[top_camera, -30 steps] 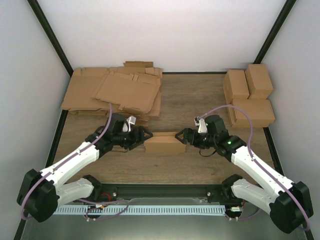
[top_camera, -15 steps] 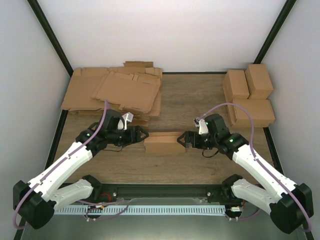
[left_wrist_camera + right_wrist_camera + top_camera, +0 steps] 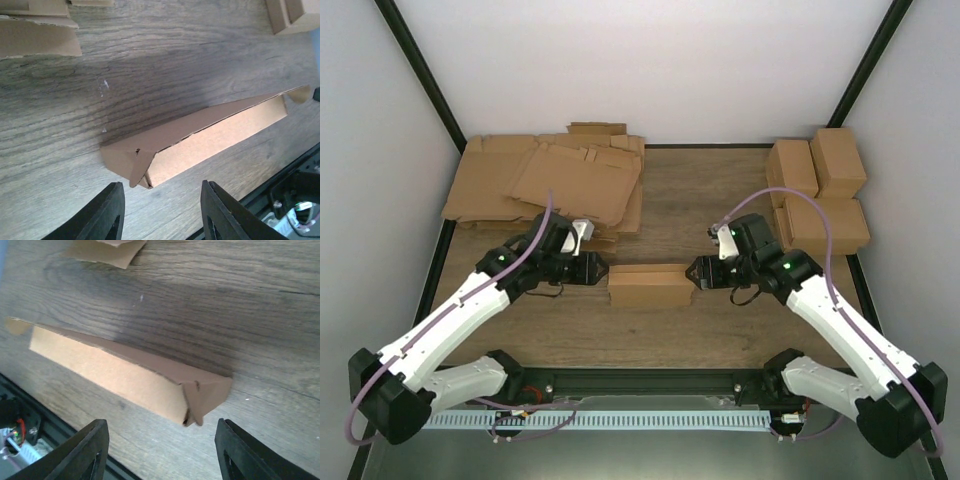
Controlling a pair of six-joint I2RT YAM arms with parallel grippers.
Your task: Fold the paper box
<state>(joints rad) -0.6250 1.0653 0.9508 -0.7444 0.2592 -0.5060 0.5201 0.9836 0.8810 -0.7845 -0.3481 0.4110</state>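
Item: paper box (image 3: 648,287), one, lying on the table (image 3: 720,200) just off the fingertips of my left gripper (image 3: 602,268) and right gripper (image 3: 693,271), one at each end, both spread apart and empty, so placed, I judge, to press the end flaps in.

1. Top view: bright, even, soft light; the white back wall (image 3: 650,60) nearly washes out.
2. Wrist views: dimmer; the paper box (image 3: 210,135) throws a broad soft shadow ahead of the jaws.
3. The left fingers (image 3: 107,215) look dark, slightly blurred.
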